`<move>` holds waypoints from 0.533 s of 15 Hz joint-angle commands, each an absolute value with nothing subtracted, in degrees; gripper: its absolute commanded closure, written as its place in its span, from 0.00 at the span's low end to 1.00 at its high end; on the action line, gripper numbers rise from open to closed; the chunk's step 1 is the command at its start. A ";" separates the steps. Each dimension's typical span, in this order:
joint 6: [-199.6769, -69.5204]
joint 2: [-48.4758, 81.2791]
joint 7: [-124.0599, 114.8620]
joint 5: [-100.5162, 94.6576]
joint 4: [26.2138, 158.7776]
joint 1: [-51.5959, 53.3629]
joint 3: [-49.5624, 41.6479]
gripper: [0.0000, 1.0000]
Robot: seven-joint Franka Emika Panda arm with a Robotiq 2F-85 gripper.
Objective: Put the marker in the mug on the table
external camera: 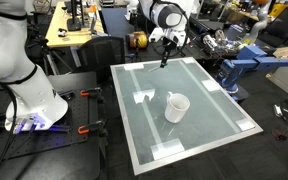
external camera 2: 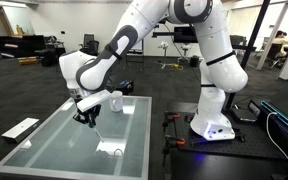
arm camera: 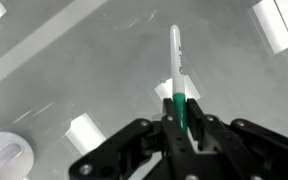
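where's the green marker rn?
In the wrist view, the slim green-and-white marker is clamped in the black gripper, above the pale frosted table, apart from the small white mug.

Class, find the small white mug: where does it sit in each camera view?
In an exterior view: the small white cylindrical mug is mid-table.
In an exterior view: the mug is just right of the black claw.
Wrist view: mug rim, bottom-left corner, cropped.
Shared landmark: white taped rectangles on the frosted table.
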State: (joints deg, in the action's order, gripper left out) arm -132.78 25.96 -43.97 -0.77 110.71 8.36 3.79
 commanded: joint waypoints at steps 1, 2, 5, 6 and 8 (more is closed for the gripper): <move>-128.81 30.16 -42.28 2.08 106.35 8.96 3.03 0.96; -128.37 30.92 -42.43 2.47 105.90 8.96 2.92 0.96; -127.21 33.27 -42.32 4.05 104.43 8.79 2.79 0.96; -126.77 33.88 -42.16 4.52 104.00 8.71 2.84 0.96; -125.80 34.59 -42.56 4.76 103.21 8.93 2.46 0.56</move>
State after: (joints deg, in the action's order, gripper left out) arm -129.02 32.99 -43.96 2.87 106.08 8.36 3.36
